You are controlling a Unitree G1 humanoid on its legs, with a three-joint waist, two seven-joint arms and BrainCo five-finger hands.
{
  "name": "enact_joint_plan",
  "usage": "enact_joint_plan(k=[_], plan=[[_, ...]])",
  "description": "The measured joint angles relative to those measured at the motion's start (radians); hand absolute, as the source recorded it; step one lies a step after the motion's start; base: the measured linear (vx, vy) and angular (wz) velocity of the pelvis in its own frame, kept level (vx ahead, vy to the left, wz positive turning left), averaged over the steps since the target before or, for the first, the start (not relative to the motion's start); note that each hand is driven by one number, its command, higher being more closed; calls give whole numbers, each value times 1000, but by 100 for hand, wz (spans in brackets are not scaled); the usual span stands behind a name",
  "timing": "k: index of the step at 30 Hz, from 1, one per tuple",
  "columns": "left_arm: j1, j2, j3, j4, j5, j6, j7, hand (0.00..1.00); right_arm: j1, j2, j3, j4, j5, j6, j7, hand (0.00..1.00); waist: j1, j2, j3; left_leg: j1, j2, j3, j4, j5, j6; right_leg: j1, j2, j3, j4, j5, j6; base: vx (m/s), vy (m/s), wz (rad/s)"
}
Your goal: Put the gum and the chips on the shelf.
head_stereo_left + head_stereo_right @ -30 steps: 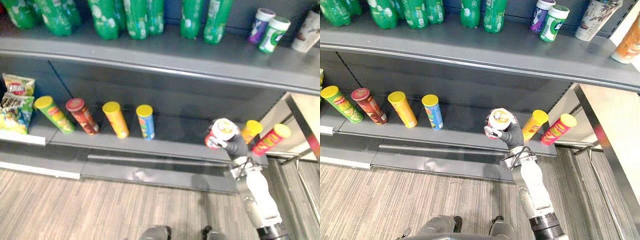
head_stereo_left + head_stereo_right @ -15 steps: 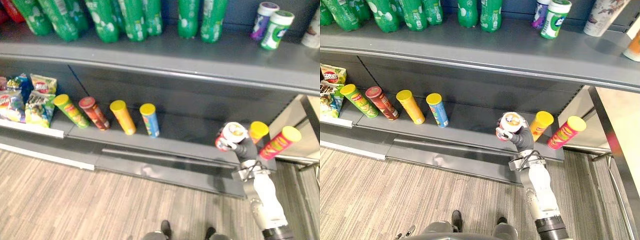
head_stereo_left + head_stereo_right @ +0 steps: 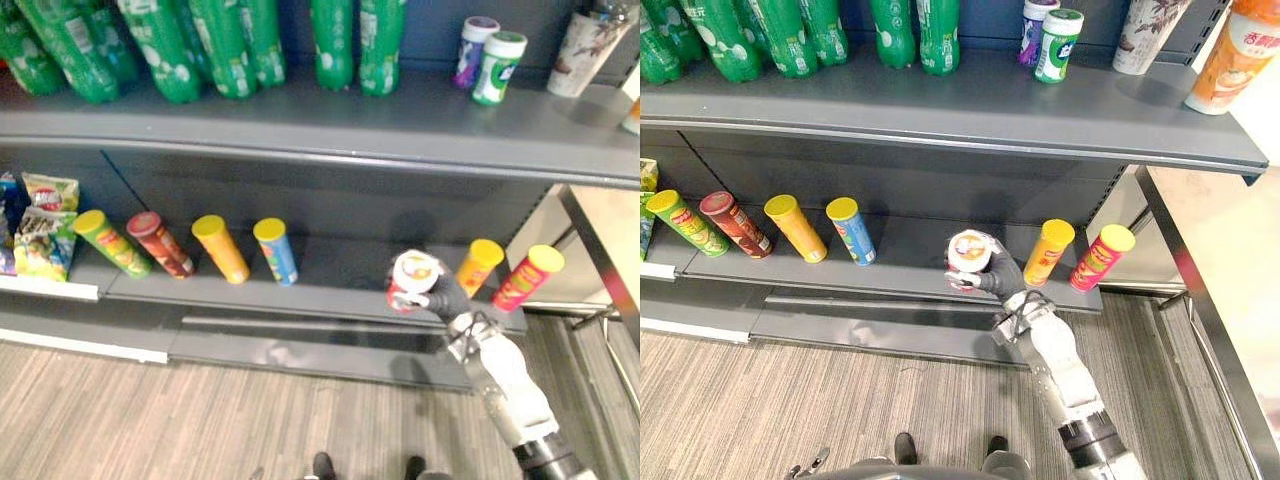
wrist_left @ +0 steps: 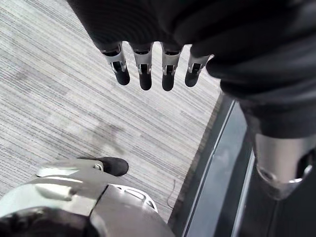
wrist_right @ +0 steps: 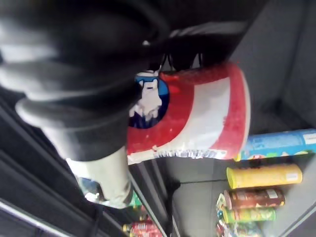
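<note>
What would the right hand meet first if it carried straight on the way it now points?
Probably the lower shelf, in the gap between the blue can and the orange can; the right hand, curled round the red-and-white can, aims there, though depth is unclear.

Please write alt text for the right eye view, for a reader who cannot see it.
The robot's right hand holds a red and white cup at the lower shelf, between a blue tube and an orange tube. Green bottles stand on the upper shelf.
</note>
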Motion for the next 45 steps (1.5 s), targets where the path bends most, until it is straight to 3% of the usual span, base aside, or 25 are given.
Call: enact_joint_plan(k=[13,17,26,31,36,45], plan=[[-2,-1,30,4,63,27,14,0,-220,-38,102,-132,77,144,1,100,12,-14,-23,10,31,0,-1,7,-16,29,37,6,-49,37,-29,-25,-13,-2],[-1,-2,40,5,81,29,23,0,-281,-37,120,-137,89,178,-45,100,26,-20,-44,8,43,6,-2,14,-24,30,51,12,-66,43,-37,-34,-31,-6],[-2,-2,46,14,90,44,38,0,-430,-37,134,-156,92,238,-182,100,25,-27,-59,10,67,21,-2,26,-38,32,75,17,-82,54,-51,-4,-26,-5],[-5,0,47,14,126,55,41,0,-498,-38,119,-127,90,238,-258,100,25,-33,-67,10,70,21,-2,33,-31,34,78,17,-88,58,-54,0,0,0],[-7,1,47,14,133,67,42,0,-595,-42,4,2,89,239,-344,100,27,-42,-73,11,69,19,-2,36,-31,44,79,15,-101,66,-52,0,0,0],[-13,10,47,11,171,87,42,0,-724,-125,-98,207,73,238,-475,100,32,-43,-79,10,69,1,-3,42,-32,51,80,2,-102,66,-52,6,-2,4]])
